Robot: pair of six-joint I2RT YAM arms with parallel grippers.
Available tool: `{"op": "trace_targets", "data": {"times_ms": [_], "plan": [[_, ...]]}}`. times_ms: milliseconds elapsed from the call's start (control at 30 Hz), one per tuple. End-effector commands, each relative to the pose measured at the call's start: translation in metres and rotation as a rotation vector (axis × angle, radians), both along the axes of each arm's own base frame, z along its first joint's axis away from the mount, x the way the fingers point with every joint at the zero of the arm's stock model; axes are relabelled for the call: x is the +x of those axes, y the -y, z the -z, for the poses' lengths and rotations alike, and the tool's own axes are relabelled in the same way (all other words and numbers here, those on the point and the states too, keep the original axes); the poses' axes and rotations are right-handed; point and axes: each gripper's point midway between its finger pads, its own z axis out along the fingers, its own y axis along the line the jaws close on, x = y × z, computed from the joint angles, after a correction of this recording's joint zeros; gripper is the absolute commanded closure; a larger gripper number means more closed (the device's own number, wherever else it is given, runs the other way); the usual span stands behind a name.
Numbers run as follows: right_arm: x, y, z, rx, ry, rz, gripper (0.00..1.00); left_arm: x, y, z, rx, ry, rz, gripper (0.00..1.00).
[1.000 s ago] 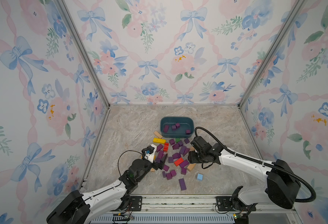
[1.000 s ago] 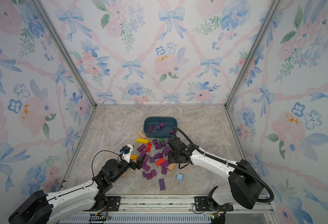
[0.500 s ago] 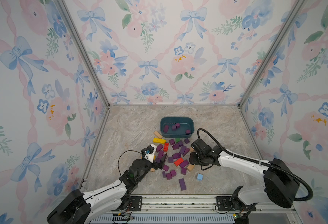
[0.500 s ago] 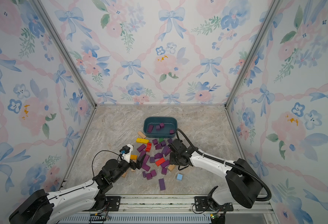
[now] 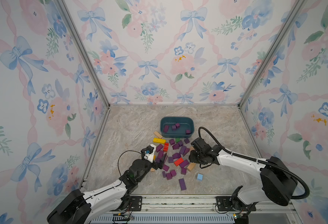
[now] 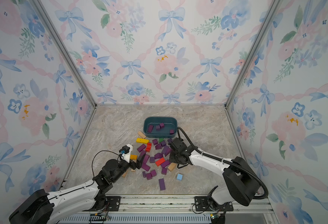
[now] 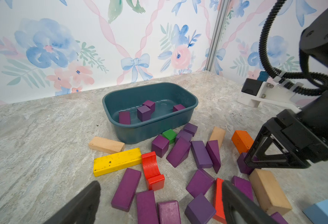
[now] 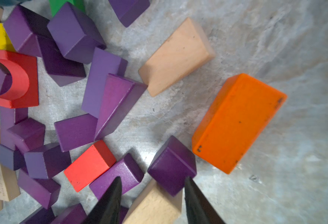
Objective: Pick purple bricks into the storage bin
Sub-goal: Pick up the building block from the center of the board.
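**Marbled Bench, Papered Walls, a Heap of Painted Wood**

The bench (image 5: 132,126) was a matte stone-look slab, grey-beige with pale veining. Three walls (image 5: 159,58) closed it in, papered with watercolour bows, ribbons and flowers and joined at the corners by bare aluminium posts (image 5: 81,54).

Towards the back stood the storage bin (image 7: 139,133), a smooth teal plastic tub with rounded corners and low walls. Four purple bricks (image 7: 143,113) lay inside it, one cube tilted against another. The other purple bricks (image 5: 182,150) were scattered on the bench in front of the bin as matte cubes, bars and wedges. Mixed among them were a red arch (image 7: 151,168), a scuffed yellow bar (image 7: 116,161), a green cube (image 7: 169,135), a speckled orange block (image 8: 236,124) and plain tan blocks showing their grain. A light blue cube (image 5: 200,176) sat apart, nearer the front rail.

The left claw (image 7: 159,186) was held nearly level above the left side of the heap, its jaws spread as wide as they go and empty.

The right claw (image 8: 153,179) stood partly open over a purple cube (image 8: 171,164) that rested on a tan block (image 8: 155,205). One finger (image 8: 194,197) was at the cube's corner and the other was clear of it, so nothing was clamped.
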Motion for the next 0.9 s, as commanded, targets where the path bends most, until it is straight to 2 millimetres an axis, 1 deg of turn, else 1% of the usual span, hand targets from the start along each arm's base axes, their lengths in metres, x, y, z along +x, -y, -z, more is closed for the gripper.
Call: {"op": "trace_targets", "data": {"times_ms": [0, 133, 300, 500, 633, 767, 867], "plan": [[-0.003, 0.012, 0.025, -0.09, -0.057, 0.003, 0.49, 0.0, 0.0, 0.001, -0.007, 0.0, -0.006, 0.02], [0.001, 0.016, 0.024, -0.128, -0.046, -0.001, 0.49, 0.0, -0.001, 0.002, -0.005, -0.001, -0.012, 0.02], [0.005, 0.01, 0.016, -0.126, -0.023, -0.029, 0.49, 0.001, -0.002, 0.003, -0.002, -0.003, -0.016, 0.02], [0.009, 0.0, 0.025, -0.093, -0.04, -0.035, 0.49, 0.002, -0.001, 0.004, 0.002, -0.01, -0.016, 0.02], [0.013, -0.001, 0.031, -0.099, -0.049, -0.032, 0.5, 0.002, -0.002, 0.003, 0.0, -0.004, -0.022, 0.02], [0.017, 0.0, 0.034, -0.103, -0.051, -0.029, 0.54, 0.002, -0.003, 0.003, 0.0, -0.003, -0.024, 0.02], [0.018, -0.003, 0.034, -0.111, -0.056, -0.049, 0.57, 0.002, -0.003, 0.004, 0.002, -0.005, -0.026, 0.02]]}}
